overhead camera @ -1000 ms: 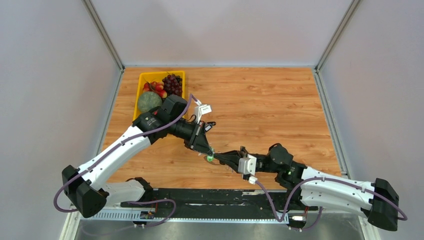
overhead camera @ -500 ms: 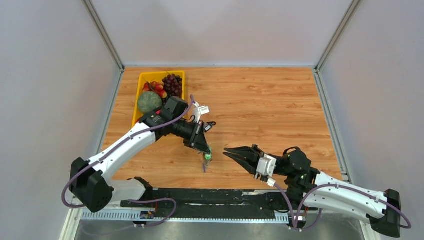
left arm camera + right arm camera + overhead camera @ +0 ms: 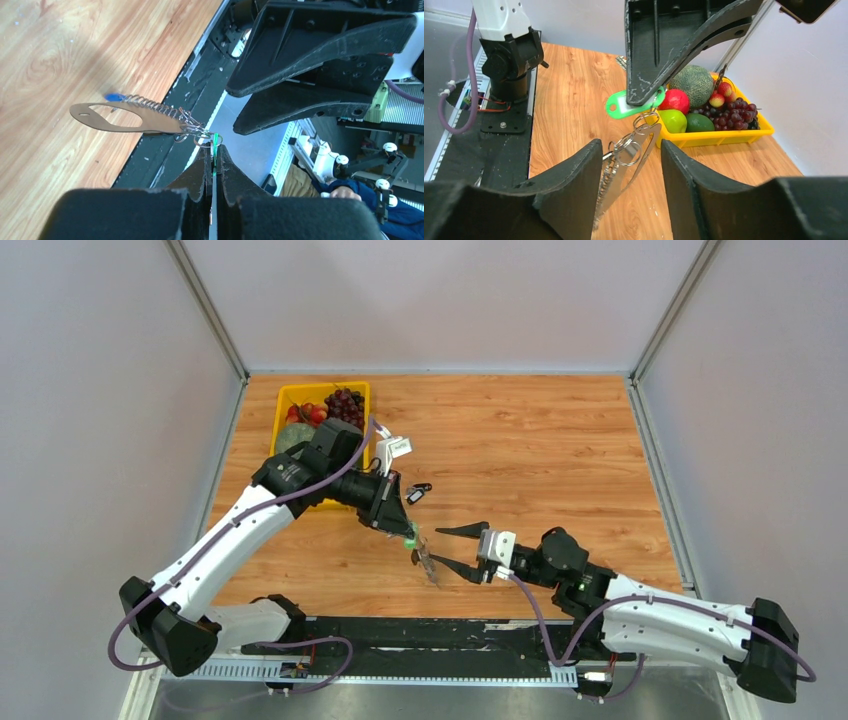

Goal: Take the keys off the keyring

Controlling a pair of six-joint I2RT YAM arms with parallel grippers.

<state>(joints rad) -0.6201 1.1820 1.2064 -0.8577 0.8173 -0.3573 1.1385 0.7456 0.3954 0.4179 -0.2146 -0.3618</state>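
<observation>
The green tag (image 3: pixel 623 105) of the keys is pinched flat between the pressed-together fingers of the left gripper (image 3: pixel 408 533), and the bunch is held up above the wooden table (image 3: pixel 540 450), near its front edge. From small wire rings under the tag the keyring (image 3: pixel 122 118) – a silvery flat loop – is hung, with a coil spring (image 3: pixel 150 106) and a blue tag (image 3: pixel 114 97) beside it. The right gripper (image 3: pixel 447 549) is spread wide and pointed at the bunch. In its wrist view the keyring is seen between the two fingers (image 3: pixel 574 190); whether it is touched cannot be told. At the back left a yellow tray (image 3: pixel 724 136) is filled with a melon (image 3: pixel 694 84), grapes (image 3: pixel 345 405) and other fruit – from above it is partly hidden by the left arm. A small dark object (image 3: pixel 420 490) is seen on the table just beside the left wrist.
</observation>
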